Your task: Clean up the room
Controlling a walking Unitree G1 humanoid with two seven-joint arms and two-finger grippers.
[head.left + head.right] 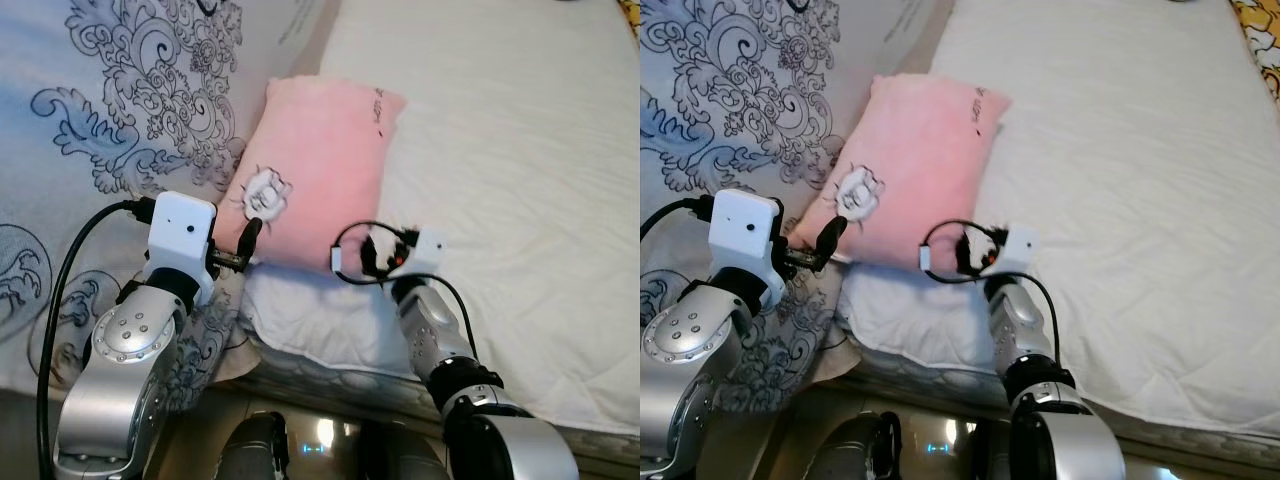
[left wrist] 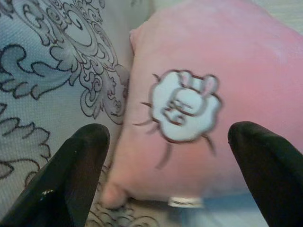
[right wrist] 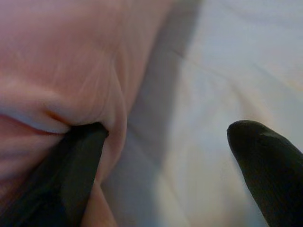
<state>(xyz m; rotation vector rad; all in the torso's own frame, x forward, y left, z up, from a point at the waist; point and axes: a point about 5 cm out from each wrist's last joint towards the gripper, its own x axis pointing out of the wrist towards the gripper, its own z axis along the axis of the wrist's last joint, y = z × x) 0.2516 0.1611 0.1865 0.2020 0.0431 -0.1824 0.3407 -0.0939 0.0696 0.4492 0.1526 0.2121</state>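
A pink pillow (image 1: 320, 165) with a white cartoon patch (image 2: 184, 106) lies on the bed, its lower end resting on the white mattress sheet. My left gripper (image 2: 168, 137) is open just before the pink pillow's lower left corner, fingers on either side of the patch without touching it. My right gripper (image 3: 168, 130) is open at the pillow's lower right edge. One of its fingers (image 3: 80, 161) presses into a fold of the pink fabric, and the other (image 3: 265, 156) hovers over the white sheet.
A grey duvet (image 1: 130, 90) with black swirl print covers the bed's left side. The white mattress sheet (image 1: 520, 150) stretches to the right. The bed's front edge and a glossy floor (image 1: 330, 435) lie below, by my legs.
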